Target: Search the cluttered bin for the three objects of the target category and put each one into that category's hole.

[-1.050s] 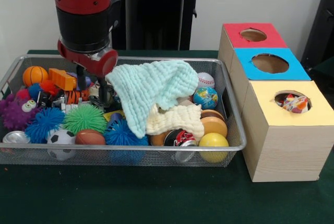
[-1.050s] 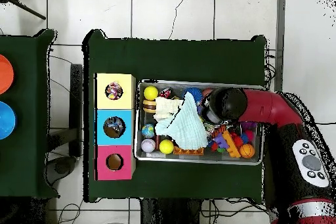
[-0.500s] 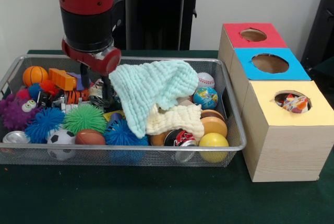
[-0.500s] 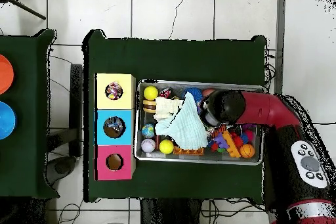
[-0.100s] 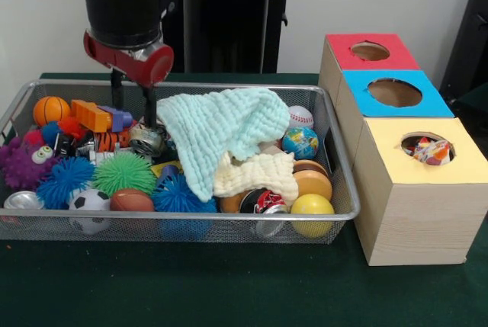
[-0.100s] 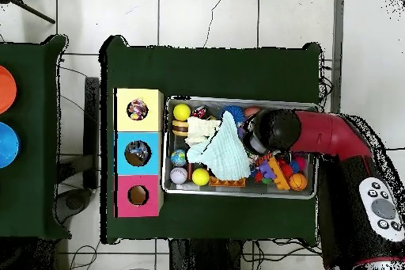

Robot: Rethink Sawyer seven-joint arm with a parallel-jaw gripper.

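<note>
My gripper (image 5: 134,117) hangs open over the left-middle of the wire bin (image 5: 229,216), its two black fingers apart with nothing held between them. A silver can (image 5: 145,142) lies just under the right finger (image 5: 150,106). A mint cloth (image 5: 221,125) drapes over the bin's middle, with a cream cloth (image 5: 255,174) under its front edge; what they cover is hidden. Three boxes stand to the right, with a red hole (image 5: 370,51), a blue hole (image 5: 394,92) and a yellow hole (image 5: 427,148) that has a patterned item in it. From overhead, the gripper head (image 6: 273,128) sits beside the mint cloth (image 6: 221,148).
Around the gripper lie an orange block (image 5: 91,116), a basketball (image 5: 51,110), a green spiky ball (image 5: 122,172), blue spiky balls (image 5: 65,178) and a soccer ball (image 5: 90,201). Right of the cloths are a baseball (image 5: 300,116), a globe ball (image 5: 300,142) and a yellow ball (image 5: 312,206).
The gripper has risen out of the clutter, fingertips now above the toys. The cloths and the other objects have stayed put.
</note>
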